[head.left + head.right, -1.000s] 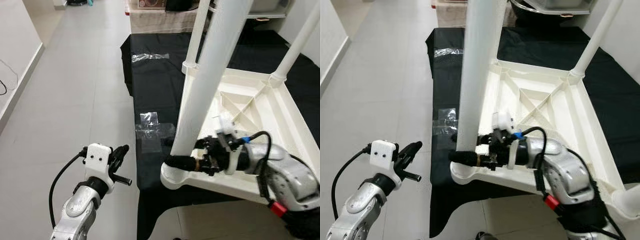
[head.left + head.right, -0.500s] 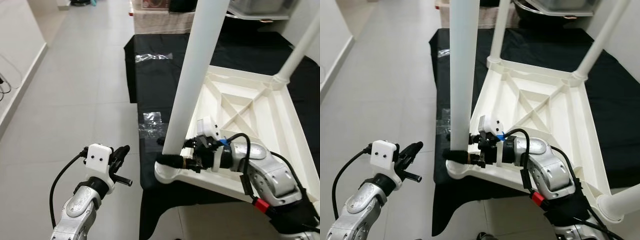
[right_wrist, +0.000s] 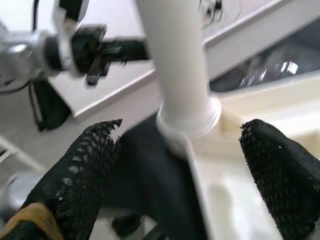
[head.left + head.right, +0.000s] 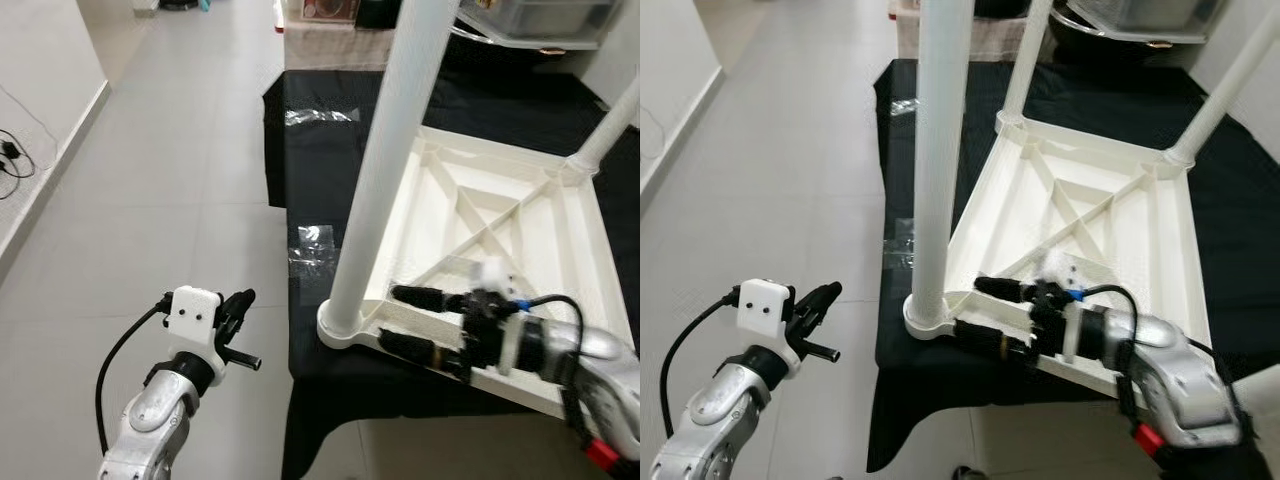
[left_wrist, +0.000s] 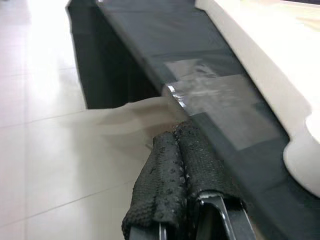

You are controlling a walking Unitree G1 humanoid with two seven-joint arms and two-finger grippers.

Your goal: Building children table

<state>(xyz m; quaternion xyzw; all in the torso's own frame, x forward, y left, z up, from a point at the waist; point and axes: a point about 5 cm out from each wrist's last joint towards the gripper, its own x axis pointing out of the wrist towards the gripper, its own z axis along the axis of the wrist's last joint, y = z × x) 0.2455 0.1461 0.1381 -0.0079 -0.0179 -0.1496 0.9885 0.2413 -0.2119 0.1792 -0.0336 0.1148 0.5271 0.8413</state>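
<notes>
A white children's table [image 4: 520, 230] lies upside down on a black cloth. Its legs point up; the nearest leg [image 4: 385, 170] stands in the corner socket [image 4: 340, 325]. My right gripper [image 4: 392, 317] is open just right of that socket, one finger above the table's near rim and one in front of it. In the right wrist view the leg [image 3: 180, 65] rises between the spread fingers [image 3: 85, 170], untouched. My left gripper [image 4: 243, 300] hangs shut over the floor, left of the cloth; its closed fingertips [image 5: 175, 145] hold nothing.
The black cloth [image 4: 310, 150] carries clear tape patches [image 4: 318, 240] and drops to the floor at its near edge. Grey tiled floor [image 4: 150, 150] spreads to the left. Two more table legs [image 4: 1025, 60] [image 4: 1225, 85] rise behind. A cable [image 4: 12, 150] lies by the left wall.
My right gripper has opened, come off the base of the nearest leg and drawn back to the right. The camera has shifted. The left arm stays put.
</notes>
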